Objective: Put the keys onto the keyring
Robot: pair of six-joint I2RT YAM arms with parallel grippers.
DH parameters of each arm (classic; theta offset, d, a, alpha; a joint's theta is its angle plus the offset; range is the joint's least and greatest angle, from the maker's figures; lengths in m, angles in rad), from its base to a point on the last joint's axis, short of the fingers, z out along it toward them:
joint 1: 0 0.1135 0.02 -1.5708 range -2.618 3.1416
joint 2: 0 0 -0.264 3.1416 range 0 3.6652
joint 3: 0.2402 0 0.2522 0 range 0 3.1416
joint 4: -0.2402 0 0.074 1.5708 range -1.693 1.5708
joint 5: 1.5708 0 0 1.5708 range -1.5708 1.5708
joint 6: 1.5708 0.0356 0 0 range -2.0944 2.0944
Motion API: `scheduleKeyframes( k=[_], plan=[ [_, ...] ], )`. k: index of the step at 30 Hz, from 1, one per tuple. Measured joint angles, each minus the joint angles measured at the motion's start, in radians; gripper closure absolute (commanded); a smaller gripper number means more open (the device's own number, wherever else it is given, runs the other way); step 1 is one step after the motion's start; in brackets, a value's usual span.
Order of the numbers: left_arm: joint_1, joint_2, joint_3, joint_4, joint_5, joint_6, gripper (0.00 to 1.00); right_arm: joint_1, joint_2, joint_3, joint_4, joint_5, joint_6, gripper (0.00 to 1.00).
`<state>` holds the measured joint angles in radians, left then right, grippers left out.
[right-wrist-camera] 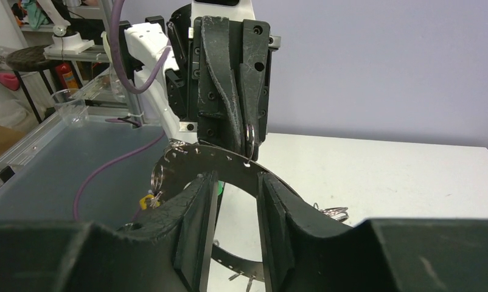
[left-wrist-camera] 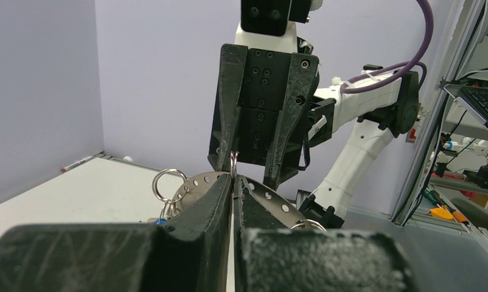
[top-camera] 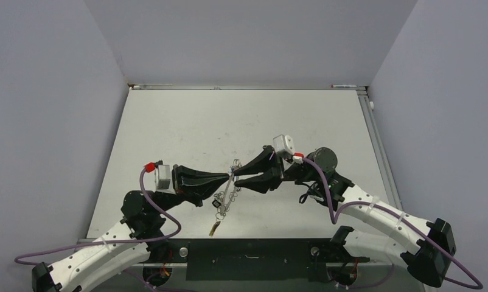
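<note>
Within closed left pincer (left-wrist-camera: 233,180), keyring (right-wrist-camera: 187,161) rim

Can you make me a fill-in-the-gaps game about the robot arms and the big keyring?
1. The left gripper's jaws are ___ on the keyring.
2. The right gripper's jaws are ___, with the keyring's rim between them.
3. The keyring is up in the air, above the ___.
Missing words: shut; open; table.

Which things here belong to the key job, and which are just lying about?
Job: keyring, keys, left gripper clamped on the keyring, right gripper open around it.
Lying about: pen at the table edge, plastic cup off the table.
</note>
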<state>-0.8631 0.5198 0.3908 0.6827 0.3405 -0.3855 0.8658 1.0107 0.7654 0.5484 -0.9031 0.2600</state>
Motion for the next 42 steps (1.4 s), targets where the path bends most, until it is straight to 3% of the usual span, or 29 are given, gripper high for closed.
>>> scheduleKeyframes(
  k=[16,21,26,33,38,42],
  plan=[
    [0.000,0.012,-0.034,0.061,0.006,-0.021,1.00,0.013,0.036,0.022,0.063,0.016,0.015,0.76],
    [0.000,0.012,-0.037,0.078,0.006,-0.025,1.00,0.021,0.052,0.029,0.064,0.023,0.013,0.82],
    [0.001,0.012,-0.042,0.091,0.004,-0.026,1.00,0.032,0.066,0.045,0.063,0.030,-0.002,0.95],
    [0.002,0.005,-0.043,0.124,0.000,-0.024,1.00,0.054,0.071,0.080,0.026,0.039,-0.058,0.95],
    [0.002,-0.029,-0.042,0.058,-0.005,0.000,1.00,0.062,0.069,0.100,-0.051,0.043,-0.122,0.95],
    [0.002,-0.065,-0.034,-0.029,-0.010,0.031,0.91,0.067,0.068,0.121,-0.132,0.043,-0.172,0.95]
  ],
)
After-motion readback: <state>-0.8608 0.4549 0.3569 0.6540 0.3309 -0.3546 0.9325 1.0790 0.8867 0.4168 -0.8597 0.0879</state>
